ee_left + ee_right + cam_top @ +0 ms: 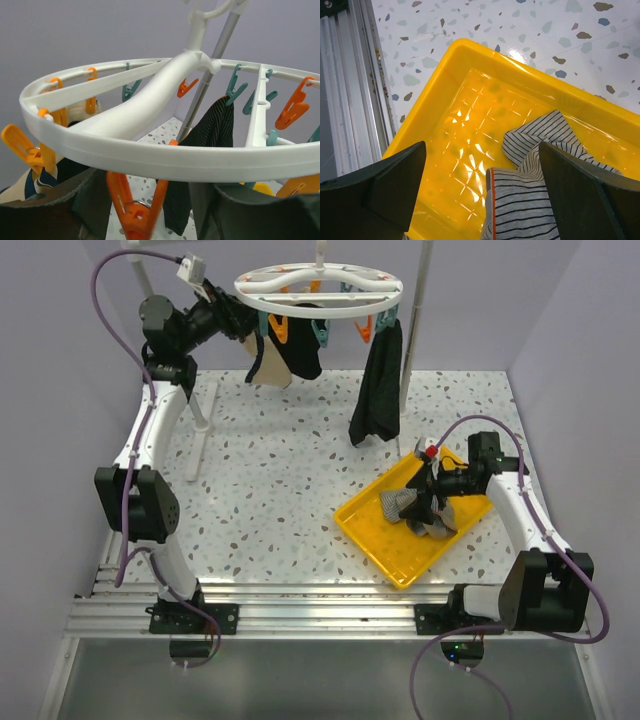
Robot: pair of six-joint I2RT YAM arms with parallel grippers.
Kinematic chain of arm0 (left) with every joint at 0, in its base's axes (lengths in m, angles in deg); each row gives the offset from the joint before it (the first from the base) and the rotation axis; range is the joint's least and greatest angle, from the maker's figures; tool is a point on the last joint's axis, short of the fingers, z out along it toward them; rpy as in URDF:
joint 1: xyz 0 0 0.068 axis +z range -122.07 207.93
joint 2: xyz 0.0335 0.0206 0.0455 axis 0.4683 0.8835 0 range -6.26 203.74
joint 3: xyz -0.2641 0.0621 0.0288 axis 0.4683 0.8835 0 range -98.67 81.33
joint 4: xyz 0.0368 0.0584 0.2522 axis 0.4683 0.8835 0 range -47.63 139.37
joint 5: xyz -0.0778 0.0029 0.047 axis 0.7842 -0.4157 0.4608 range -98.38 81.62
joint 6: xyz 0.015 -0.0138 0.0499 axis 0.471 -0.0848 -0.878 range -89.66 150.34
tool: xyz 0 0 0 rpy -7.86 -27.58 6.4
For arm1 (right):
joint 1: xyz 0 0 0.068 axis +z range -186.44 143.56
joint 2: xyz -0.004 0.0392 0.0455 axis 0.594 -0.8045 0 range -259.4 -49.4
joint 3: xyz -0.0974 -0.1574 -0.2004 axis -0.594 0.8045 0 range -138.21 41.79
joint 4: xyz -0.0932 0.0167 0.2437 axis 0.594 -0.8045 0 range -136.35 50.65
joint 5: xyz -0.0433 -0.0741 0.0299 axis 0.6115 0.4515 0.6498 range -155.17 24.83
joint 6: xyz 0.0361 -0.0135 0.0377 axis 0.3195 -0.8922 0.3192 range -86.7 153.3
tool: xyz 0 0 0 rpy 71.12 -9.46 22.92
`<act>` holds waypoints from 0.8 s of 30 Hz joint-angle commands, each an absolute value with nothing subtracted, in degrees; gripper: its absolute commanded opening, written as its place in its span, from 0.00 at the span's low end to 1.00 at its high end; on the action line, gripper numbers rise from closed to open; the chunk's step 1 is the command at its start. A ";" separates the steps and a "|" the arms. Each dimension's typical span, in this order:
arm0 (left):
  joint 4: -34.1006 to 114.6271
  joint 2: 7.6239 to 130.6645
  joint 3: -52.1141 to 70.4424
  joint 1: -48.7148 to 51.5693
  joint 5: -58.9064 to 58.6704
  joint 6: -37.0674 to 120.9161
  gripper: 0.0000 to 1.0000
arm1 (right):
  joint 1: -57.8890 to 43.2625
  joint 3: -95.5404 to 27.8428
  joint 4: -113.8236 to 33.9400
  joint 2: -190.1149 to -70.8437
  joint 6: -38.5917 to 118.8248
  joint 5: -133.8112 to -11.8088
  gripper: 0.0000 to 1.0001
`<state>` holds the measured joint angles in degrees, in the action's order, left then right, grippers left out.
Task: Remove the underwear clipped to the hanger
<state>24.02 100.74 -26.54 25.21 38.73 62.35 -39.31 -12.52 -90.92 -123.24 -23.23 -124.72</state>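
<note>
The striped underwear [530,200] runs off the right wrist view's bottom edge. The nearest orange peg [137,212] is blurred.

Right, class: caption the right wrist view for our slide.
Open right gripper over striped underwear lying in the yellow tray.

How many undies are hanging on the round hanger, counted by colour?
Beige underwear: 1
Black underwear: 2, one beside the beige, one on the right
Total clipped to the hanger: 3
</note>
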 commanded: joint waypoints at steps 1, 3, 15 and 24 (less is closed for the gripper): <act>22.59 95.35 -24.49 24.94 37.33 62.25 0.63 | -38.81 -12.79 -90.93 -121.91 -23.82 -126.52 0.98; 23.38 93.68 -22.04 24.94 36.62 60.68 0.73 | -38.90 -12.97 -91.64 -121.73 -24.53 -126.43 0.98; 32.69 80.14 -10.34 24.94 27.49 49.16 1.00 | -38.29 -16.13 -95.42 -121.99 -28.39 -127.22 0.98; 36.65 70.31 -0.15 25.03 22.74 43.71 1.00 | -36.97 -20.88 -96.56 -121.56 -28.75 -127.13 0.99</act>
<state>34.25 73.33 -2.89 25.18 26.01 47.27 -37.57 -17.74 -95.53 -123.11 -27.38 -124.94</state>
